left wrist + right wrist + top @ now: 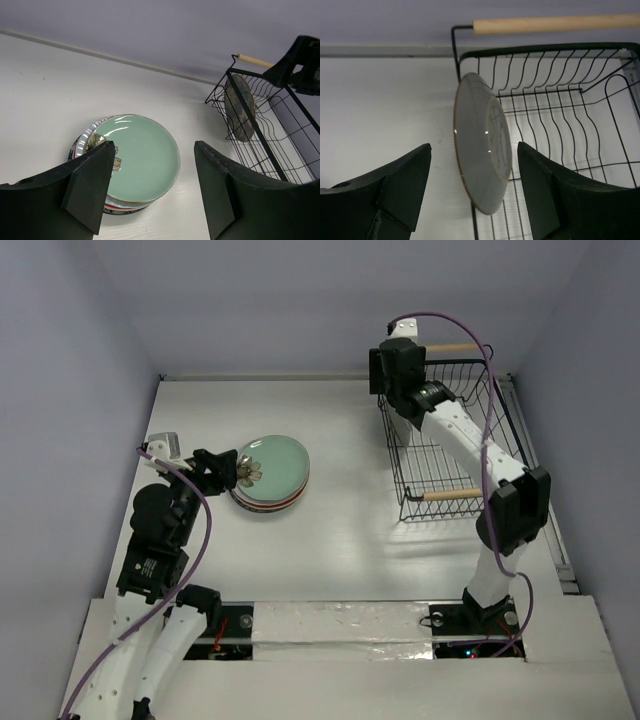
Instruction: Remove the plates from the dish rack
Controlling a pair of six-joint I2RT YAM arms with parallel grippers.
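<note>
A stack of plates (272, 475) lies on the table left of centre, the pale mint green plate (140, 157) on top, with red and blue rims below it. My left gripper (228, 468) is open and empty just above the stack's left edge, and its jaws stand wide apart in the left wrist view (155, 175). The black wire dish rack (450, 440) stands at the right. A dark grey plate (481, 145) stands on edge against the rack's left wall. My right gripper (474, 175) is open, its jaws either side of this plate without touching it.
The rack's two wooden handles are at its far end (555, 23) and near end (450, 495). The grey plate also shows in the left wrist view (240, 107). Side walls close in the table left and right. The right arm (470, 440) reaches over the rack.
</note>
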